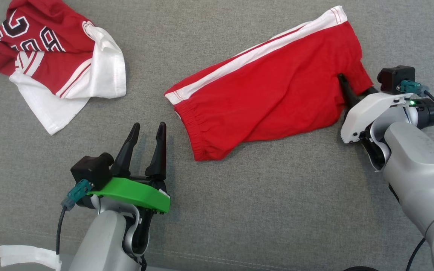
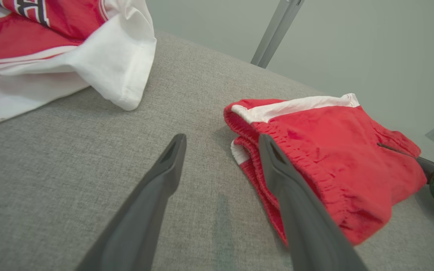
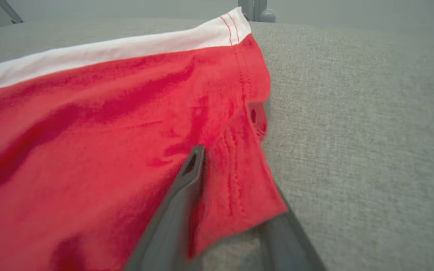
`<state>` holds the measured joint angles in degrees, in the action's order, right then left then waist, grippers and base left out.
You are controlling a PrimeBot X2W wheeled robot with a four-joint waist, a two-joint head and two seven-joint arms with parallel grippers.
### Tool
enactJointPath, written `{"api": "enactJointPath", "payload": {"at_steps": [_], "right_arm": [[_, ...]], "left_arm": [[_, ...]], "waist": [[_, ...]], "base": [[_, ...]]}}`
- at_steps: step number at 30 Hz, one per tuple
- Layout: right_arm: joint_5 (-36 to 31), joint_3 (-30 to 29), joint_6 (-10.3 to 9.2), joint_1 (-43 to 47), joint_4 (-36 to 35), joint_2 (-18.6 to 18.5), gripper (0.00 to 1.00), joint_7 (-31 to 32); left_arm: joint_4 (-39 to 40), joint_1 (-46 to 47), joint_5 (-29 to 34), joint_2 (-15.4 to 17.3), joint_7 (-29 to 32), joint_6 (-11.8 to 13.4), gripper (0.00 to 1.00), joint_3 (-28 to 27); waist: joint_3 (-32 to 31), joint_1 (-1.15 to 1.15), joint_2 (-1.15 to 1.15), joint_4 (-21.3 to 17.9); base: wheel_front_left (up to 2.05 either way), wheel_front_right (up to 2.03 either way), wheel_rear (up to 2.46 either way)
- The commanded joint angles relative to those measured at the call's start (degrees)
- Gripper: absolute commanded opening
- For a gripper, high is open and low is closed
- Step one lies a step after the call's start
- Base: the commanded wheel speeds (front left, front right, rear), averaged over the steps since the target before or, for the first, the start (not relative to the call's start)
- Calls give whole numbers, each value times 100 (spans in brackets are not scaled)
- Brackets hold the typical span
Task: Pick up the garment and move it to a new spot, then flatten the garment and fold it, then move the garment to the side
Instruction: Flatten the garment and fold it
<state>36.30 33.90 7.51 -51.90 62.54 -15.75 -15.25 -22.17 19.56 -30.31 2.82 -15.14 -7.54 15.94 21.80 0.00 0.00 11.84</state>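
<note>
A: Red shorts, white stripe down one side, spread out on grey upholstery. Whereabouts from the right claw?

B: Right at it. Leg hem lying between its two fingers: upper finger resting on top of the red cloth, lower one tucked beneath the hem corner. Rest of the cloth stretching ahead of the tips and away to their left, as seen from the right wrist.

A: Clamped on the hem, then?

B: Cannot tell. Lower tip hidden under the cloth, and some gap visible further back toward the finger roots.

A: And the left claw?

B: Spread apart, gripping nothing, only bare upholstery between the tips. Elastic waistband of the shorts ahead and to the right of it, near the right-hand finger but apart from it in the head view.

A: Anything else near that claw?

B: Crumpled red-and-white jersey with dark lettering, ahead and off to the left of it. Well apart from the shorts, with open upholstery between the two.
</note>
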Motion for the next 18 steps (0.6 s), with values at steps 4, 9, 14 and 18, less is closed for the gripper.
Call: {"api": "enactJointPath", "payload": {"at_steps": [4, 9, 14, 18], "right_arm": [[226, -55, -12, 168, 170, -81, 0, 31], [364, -568, -8, 421, -317, -109, 0, 15], [176, -1188, -7, 1116, -854, 63, 0, 14], [-84, -1688, -7, 1720, -1204, 246, 0, 13]], "left_arm": [[35, -101, 42, 16, 1, 14, 100, -45], [-4, -221, 112, 17, 1, 14, 100, -55], [-112, -474, 193, 16, 1, 14, 100, -150], [-184, -688, 235, 18, 1, 14, 100, -204]], "waist": [[-88, 0, 0, -12], [-312, 0, 0, -121], [-732, 0, 0, -421], [-1082, 0, 0, -677]], "base": [[0, 0, 0], [0, 0, 0], [0, 0, 0], [0, 0, 0]]}}
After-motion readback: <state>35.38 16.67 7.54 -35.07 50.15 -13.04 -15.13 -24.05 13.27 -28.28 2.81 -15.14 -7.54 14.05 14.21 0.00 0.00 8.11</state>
